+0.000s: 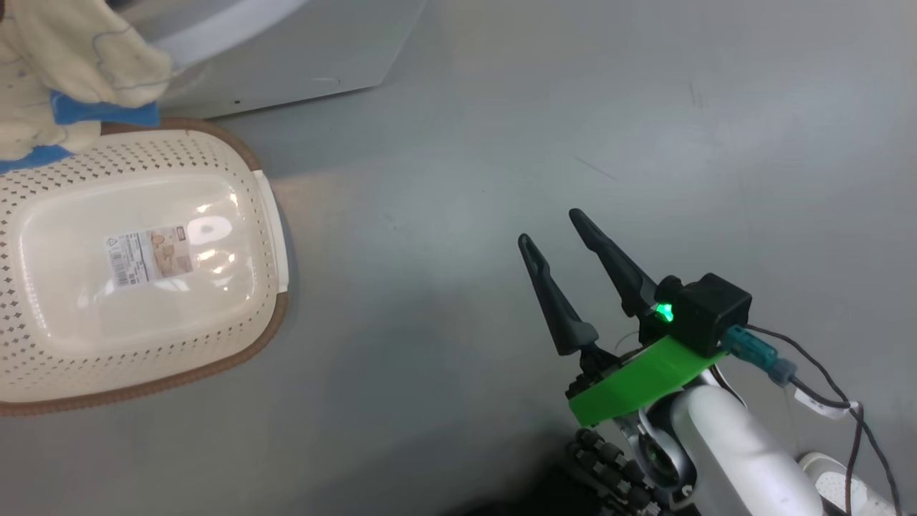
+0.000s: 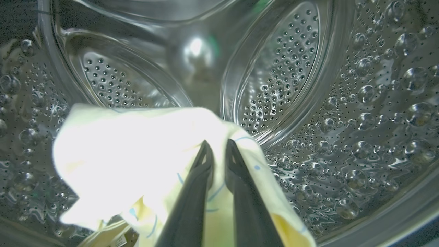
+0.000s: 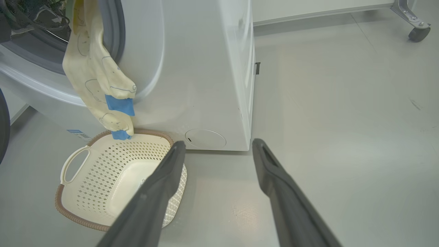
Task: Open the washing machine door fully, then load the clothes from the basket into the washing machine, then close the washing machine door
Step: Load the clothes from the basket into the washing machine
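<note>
yellow clothes (image 2: pixel 130 154) between left gripper (image 2: pixel 218 144) fingers

basket (image 1: pixel 143 154) running off the head view's left edge, its label (image 1: pixel 150 256) print showing too small to read, clothes (image 1: pixel 64 64) being cut at the top left corner, glare bleaching their print in the left wrist view, a right gripper (image 3: pixel 219 144) finger (image 3: pixel 151 195) covering the basket's near corner

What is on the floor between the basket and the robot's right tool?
Nothing. In the head view, the grey floor between the basket and the open right tool is bare.
</note>
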Controlling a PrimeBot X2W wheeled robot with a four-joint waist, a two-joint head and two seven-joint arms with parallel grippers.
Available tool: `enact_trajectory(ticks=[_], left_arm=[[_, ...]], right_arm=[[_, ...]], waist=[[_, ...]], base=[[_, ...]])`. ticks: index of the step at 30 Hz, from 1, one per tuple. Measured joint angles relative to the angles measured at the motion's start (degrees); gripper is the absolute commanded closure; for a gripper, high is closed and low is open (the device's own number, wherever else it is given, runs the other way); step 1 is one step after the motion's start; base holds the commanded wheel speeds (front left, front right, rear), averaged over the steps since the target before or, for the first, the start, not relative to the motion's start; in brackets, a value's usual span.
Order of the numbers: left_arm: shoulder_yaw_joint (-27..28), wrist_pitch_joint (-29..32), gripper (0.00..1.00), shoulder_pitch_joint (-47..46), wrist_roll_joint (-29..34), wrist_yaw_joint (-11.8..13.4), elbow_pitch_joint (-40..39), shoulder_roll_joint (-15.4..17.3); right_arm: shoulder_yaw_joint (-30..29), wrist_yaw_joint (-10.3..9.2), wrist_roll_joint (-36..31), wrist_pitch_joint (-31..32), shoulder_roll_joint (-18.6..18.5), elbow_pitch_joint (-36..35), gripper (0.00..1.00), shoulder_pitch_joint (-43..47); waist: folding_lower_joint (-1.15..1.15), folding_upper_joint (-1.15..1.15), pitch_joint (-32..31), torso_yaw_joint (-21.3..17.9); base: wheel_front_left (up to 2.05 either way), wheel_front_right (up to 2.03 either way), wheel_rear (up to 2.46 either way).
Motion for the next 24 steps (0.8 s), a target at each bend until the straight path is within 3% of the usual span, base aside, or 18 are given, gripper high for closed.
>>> enact_trajectory(ticks=[17,20,24], left_arm=[[1.66,-0.2,1.0,-0.15,1.98,5.44,-13.88,3.9],[1.29,-0.51,1.0,-0.19,2.57,5.32,-12.69,3.94],[-0.67,0.59,1.0,-0.41,3.19,3.97,-4.17,3.87]], right_arm=[[0.33,0.0,0.09,0.0,0.01,-0.71,0.0,0.12],[0.31,0.0,0.09,0.0,0.01,-0.71,0.0,0.11],[0.41,0.0,0.09,0.0,0.02,-0.66,0.0,0.12]], waist=[[0.0,0.0,4.0,-2.13],[0.0,0.0,4.15,-2.25],[0.0,0.0,3.6,-2.08]], base=[[0.0,0.0,0.0],[0.0,0.0,0.0],[0.0,0.0,0.0]])
